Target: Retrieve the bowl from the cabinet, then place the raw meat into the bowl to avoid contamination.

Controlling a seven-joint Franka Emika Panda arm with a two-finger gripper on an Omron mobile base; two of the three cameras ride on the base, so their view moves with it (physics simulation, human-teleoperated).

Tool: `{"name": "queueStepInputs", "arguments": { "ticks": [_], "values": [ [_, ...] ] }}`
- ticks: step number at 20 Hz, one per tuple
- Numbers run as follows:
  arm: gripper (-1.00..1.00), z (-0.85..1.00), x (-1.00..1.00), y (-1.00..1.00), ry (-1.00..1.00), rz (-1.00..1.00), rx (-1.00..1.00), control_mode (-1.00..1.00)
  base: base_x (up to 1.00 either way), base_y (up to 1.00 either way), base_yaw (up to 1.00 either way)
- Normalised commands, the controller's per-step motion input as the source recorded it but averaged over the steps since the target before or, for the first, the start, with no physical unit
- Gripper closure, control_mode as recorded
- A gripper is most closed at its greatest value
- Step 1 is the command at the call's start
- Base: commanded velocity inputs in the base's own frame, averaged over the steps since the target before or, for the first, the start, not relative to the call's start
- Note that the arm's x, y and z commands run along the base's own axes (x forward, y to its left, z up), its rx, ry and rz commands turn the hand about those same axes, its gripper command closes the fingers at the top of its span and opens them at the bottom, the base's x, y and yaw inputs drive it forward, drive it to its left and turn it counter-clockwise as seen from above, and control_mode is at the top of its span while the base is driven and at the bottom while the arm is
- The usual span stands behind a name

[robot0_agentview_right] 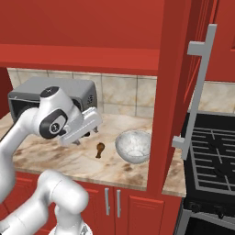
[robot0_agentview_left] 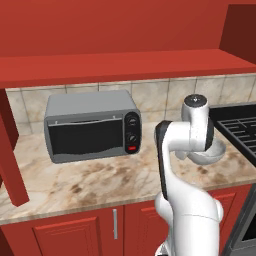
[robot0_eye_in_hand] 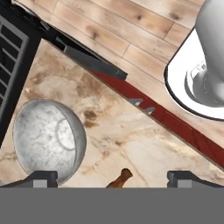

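Note:
The gray stone-like bowl (robot0_agentview_right: 133, 146) stands upright on the marble counter, right of the raw meat (robot0_agentview_right: 99, 149), a small brown drumstick lying flat. My gripper (robot0_agentview_right: 86, 137) hovers above and left of the meat, open, with nothing between its fingers. In the hand view the bowl (robot0_eye_in_hand: 48, 140) is at lower left and the meat's bone end (robot0_eye_in_hand: 120, 179) pokes up between my spread fingertips (robot0_eye_in_hand: 41, 177). The arm partly hides the bowl (robot0_agentview_left: 212, 156) in the left base view. The red wall cabinet (robot0_agentview_right: 176, 69) has its door swung open, edge toward me, with the silver bar handle (robot0_agentview_right: 198, 87).
A gray toaster oven (robot0_agentview_left: 92, 125) sits at the back left of the counter (robot0_agentview_left: 90, 182). A black stove (robot0_agentview_right: 213, 156) adjoins the counter on the right. Another open red door (robot0_agentview_left: 12, 160) hangs at the left. Red base cabinets (robot0_agentview_left: 75, 232) run below.

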Motion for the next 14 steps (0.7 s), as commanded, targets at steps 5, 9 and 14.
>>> {"name": "queueStepInputs", "arguments": {
  "ticks": [5, 9, 14],
  "values": [
    [-1.00, -0.15, 0.18, 0.44, 0.00, -0.28, 0.00, -1.00, 0.00, 0.00, 0.00],
    [-1.00, -0.13, 0.36, 0.27, -0.01, -0.27, 0.00, -1.00, 0.00, 0.00, 0.00],
    [-1.00, -0.11, 0.36, 0.26, 0.00, -0.19, 0.03, -1.00, 0.00, 0.00, 0.00]
  ]
}}
